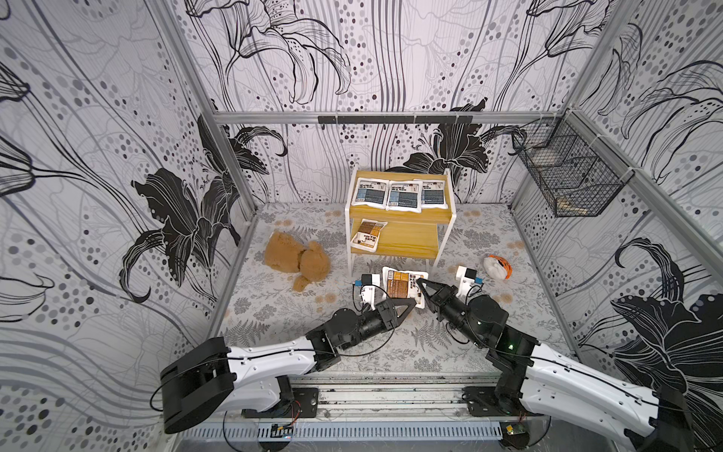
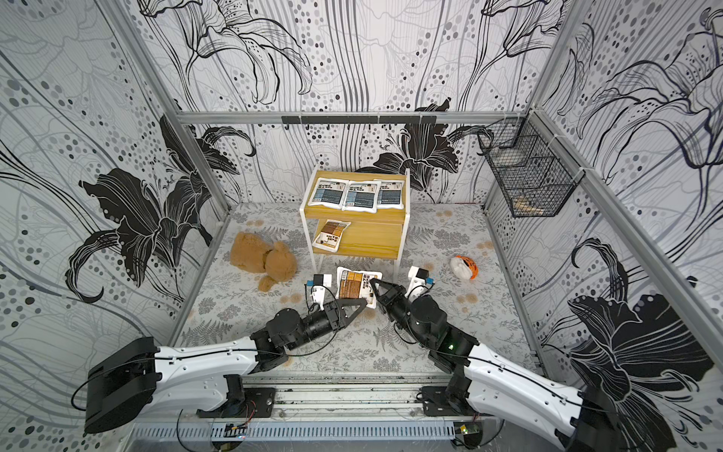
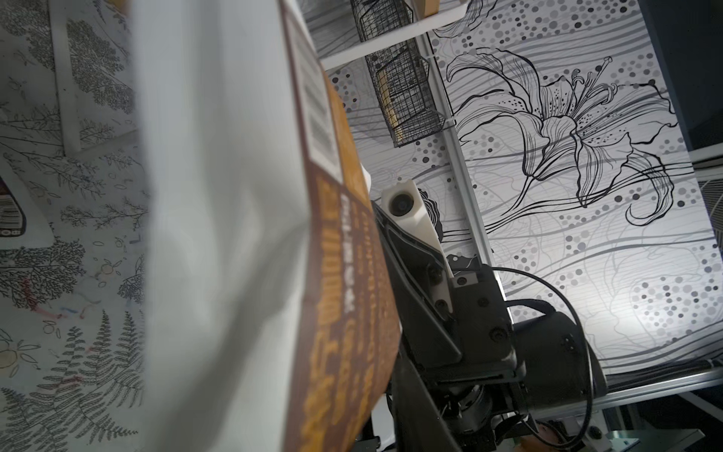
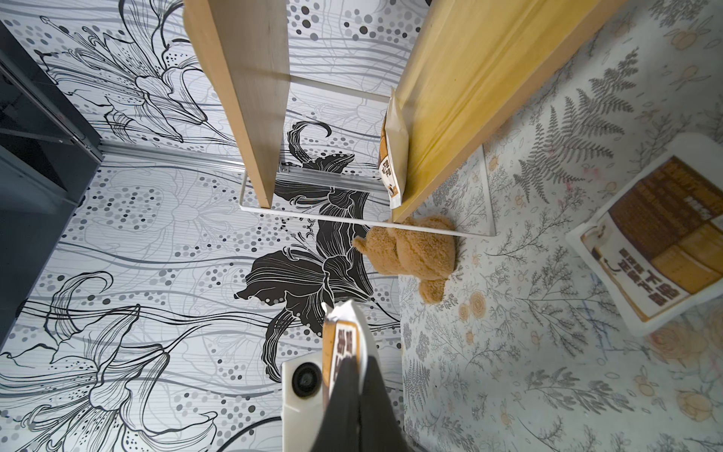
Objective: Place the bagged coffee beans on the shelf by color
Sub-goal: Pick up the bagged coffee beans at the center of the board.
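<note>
A brown-panel pouch [image 1: 401, 285] [image 2: 354, 285] of the bagged coffee beans hangs in front of the shelf [image 1: 403, 215], held by my right arm. My right gripper [image 1: 420, 282] [image 4: 358, 362] is shut on its right edge. My left gripper [image 1: 410, 302] is closing on its near edge, and the pouch [image 3: 219, 235] fills the left wrist view. Three blue-panel pouches [image 1: 403, 195] lie on the top board. One brown pouch [image 1: 367, 235] lies at the left of the lower board. Another brown pouch [image 4: 657, 238] lies flat on the floor, hidden in both top views.
A brown teddy bear [image 1: 297, 260] lies left of the shelf. A white-and-orange toy [image 1: 497, 267] sits to its right. A black wire basket [image 1: 567, 176] hangs on the right wall. The lower board is bare right of its one pouch.
</note>
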Tool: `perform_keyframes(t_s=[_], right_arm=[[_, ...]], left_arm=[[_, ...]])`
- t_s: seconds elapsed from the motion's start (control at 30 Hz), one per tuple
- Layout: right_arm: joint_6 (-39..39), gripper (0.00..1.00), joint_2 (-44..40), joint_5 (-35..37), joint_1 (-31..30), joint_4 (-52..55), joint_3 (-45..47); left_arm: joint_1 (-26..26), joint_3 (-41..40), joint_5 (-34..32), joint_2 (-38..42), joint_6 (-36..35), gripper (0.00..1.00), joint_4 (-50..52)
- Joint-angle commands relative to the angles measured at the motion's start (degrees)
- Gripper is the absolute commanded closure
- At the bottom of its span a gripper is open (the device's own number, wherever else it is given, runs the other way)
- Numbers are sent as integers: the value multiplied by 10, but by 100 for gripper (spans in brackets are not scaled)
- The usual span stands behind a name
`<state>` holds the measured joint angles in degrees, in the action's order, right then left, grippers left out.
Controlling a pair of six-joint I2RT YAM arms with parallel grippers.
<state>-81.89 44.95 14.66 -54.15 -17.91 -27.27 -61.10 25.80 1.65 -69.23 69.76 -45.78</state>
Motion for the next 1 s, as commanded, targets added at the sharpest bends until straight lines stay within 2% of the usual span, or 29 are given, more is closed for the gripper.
perform_keyframes(t_s=[0.0, 0.13, 0.2, 0.3, 0.37, 0.5, 0.63, 0.7, 0.8, 0.83, 0.9, 0.97], right_arm=[[-7, 100, -2, 1, -7, -1, -10], [-9, 100, -5, 1, -8, 5, -7], [-10, 98, -6, 0, -8, 7, -7], [-6, 77, -12, 1, -8, 21, -7], [1, 59, -25, 7, -7, 53, -12], [17, 28, -55, 10, -7, 201, -50], [19, 28, -76, -13, -1, 286, -87], [19, 28, -77, -55, 12, 303, -99], [19, 28, -60, -203, 83, 297, -117], [175, 4, -51, -261, 112, 296, -125], [213, 3, -22, -348, 156, 303, -152], [254, 3, 8, -391, 173, 329, -190]], left_arm=[[-3, 28, -10, 2, -16, 86, 12], [-3, 28, -11, 8, -18, 99, 31], [-3, 28, -11, 11, -20, 100, 39], [2, 35, 2, 20, -28, 100, 73], [16, 43, 27, 30, -41, 100, 118], [71, 45, 130, 58, -73, 100, 184], [138, 66, 255, 96, -134, 100, 292], [167, 79, 310, 104, -162, 100, 338], [196, 90, 393, 99, -184, 100, 371], [199, 95, 409, 98, -194, 100, 384], [201, 108, 430, 97, -215, 100, 411], [201, 114, 452, 96, -227, 100, 421]])
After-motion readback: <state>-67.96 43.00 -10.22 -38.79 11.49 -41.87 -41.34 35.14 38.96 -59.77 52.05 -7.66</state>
